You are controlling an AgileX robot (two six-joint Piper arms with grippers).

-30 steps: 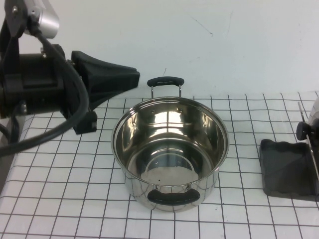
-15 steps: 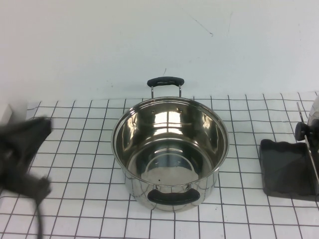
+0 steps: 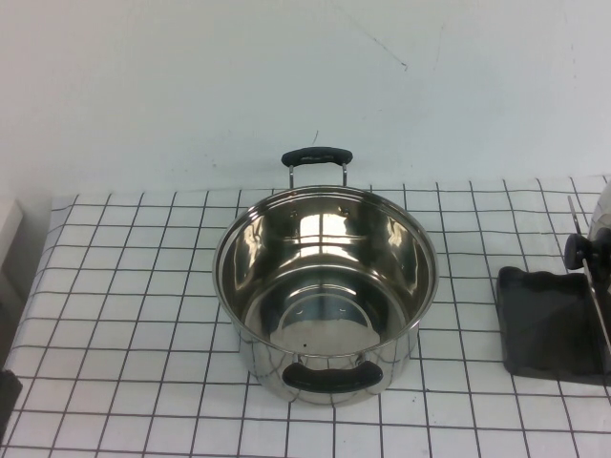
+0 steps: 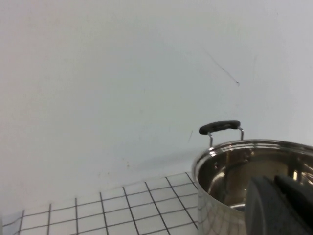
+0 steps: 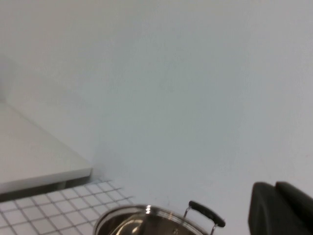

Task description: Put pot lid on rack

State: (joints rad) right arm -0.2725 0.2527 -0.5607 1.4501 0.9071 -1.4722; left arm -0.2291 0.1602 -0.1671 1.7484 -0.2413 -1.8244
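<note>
At the centre of a white tablecloth [image 3: 124, 315] ruled with a black grid stands a deep, shiny stainless-steel pot [image 3: 325, 286] with two black handles, open at the top and showing only its mirrored floor inside. To the right of the pot, well apart from it, lies the dark grey rectangular rack [image 3: 549, 322] with a raised rim, cut by the frame edge. Thin upright wire rods rise at the rack's far right side, and the round stainless-steel pot lid [image 3: 600, 229] stands on edge among them, only a sliver of its steel and its black knob in view. Behind the pot a plain pale wall [image 3: 286, 76] carries a faint thin scratch. Left of the pot, at the cloth's edge, a pale block [image 3: 8, 229] shows.

Nothing lies between the pot and the rack. No brand, label or writing can be read on any surface.

The left gripper [image 4: 281, 205] shows in the left wrist view as dark rounded finger bodies held close to the pot's near wall, the far handle visible beyond; its jaws are shut, and no object is seen in them. The right gripper [image 5: 281, 208] appears in the right wrist view as dark shapes raised well above the pot, facing the wall; its jaws are likewise shut.
</note>
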